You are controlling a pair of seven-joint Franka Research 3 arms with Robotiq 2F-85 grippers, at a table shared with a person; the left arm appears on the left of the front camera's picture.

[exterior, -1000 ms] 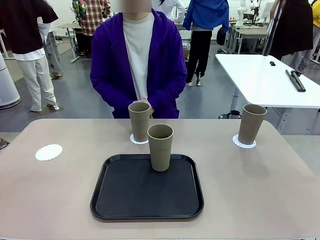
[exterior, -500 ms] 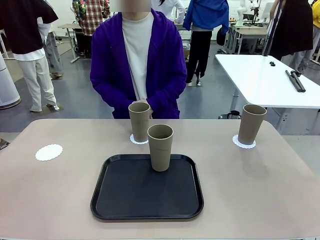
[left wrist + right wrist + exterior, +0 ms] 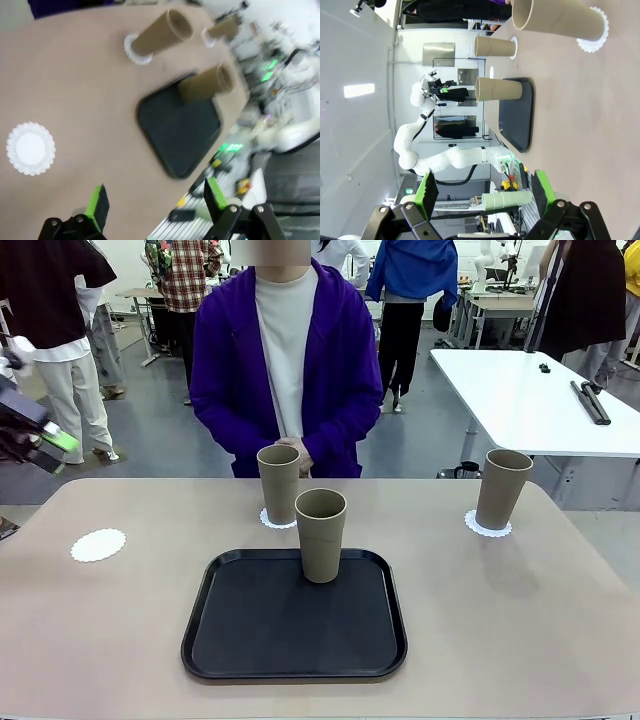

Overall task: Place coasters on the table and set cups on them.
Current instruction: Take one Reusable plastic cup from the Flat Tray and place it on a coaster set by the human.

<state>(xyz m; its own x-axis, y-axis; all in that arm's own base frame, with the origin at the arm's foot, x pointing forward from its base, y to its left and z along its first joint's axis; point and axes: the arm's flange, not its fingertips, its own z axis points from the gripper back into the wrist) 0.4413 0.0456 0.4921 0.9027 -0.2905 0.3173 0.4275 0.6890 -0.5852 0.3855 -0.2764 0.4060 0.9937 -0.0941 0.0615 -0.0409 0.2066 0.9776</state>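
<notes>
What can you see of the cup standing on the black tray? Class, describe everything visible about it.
The cup is a tall, handleless tumbler in matte khaki-tan, tapering from a wide round rim to a narrower base. It looks like smooth plastic or a similar composite. It stands upright with its mouth open upward. Its base rests directly on the black tray, near the middle of the tray's far edge. Nothing else touches it.
</notes>
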